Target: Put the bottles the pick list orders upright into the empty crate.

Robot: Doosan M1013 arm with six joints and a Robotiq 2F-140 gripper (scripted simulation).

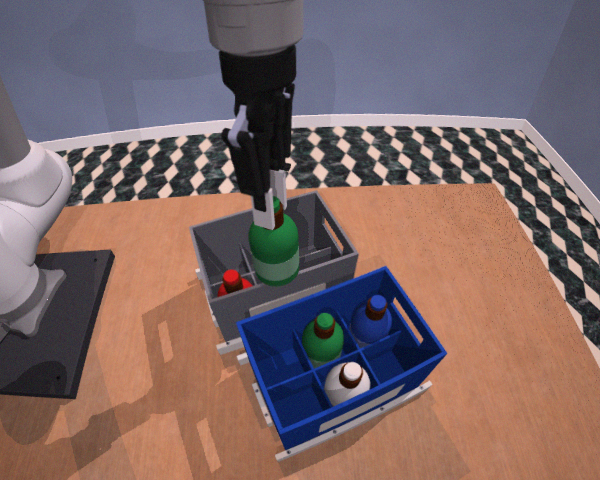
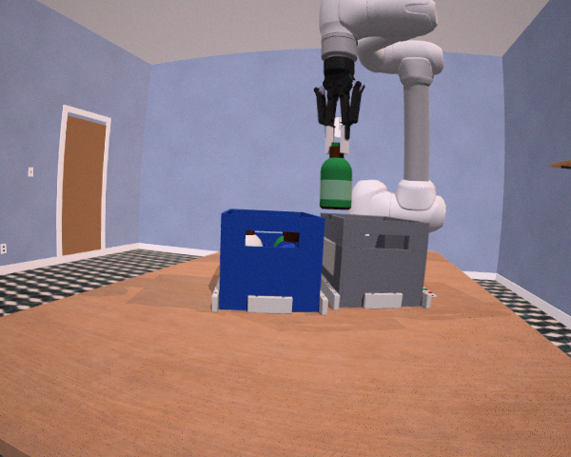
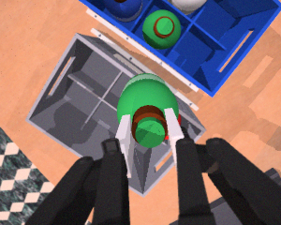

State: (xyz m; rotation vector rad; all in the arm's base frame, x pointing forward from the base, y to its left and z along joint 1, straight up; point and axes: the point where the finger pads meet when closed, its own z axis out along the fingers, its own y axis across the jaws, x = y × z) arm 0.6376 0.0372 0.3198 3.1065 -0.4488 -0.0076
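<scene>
My gripper (image 1: 271, 207) (image 2: 337, 142) (image 3: 149, 124) is shut on the neck of a green bottle (image 1: 273, 245) (image 2: 336, 177) (image 3: 147, 96), held upright above the grey crate (image 1: 341, 271) (image 2: 383, 270) (image 3: 69, 142). In the exterior view its base is just above rim height. A red bottle (image 1: 231, 281) stands in the grey crate's near left compartment. The blue crate (image 1: 416, 376) (image 2: 271, 275) holds another green bottle (image 1: 322, 341) (image 3: 160, 30), a white bottle (image 1: 344, 386) and a blue bottle (image 1: 371, 324) (image 3: 125, 9). The pick list (image 2: 431, 293) is mostly hidden and unreadable.
The crates stand close together, with low white rails (image 1: 354, 421) (image 2: 269, 304) around their bases. Thin dividers split them into compartments. The robot's dark base plate (image 1: 83, 310) lies to the left in the top view.
</scene>
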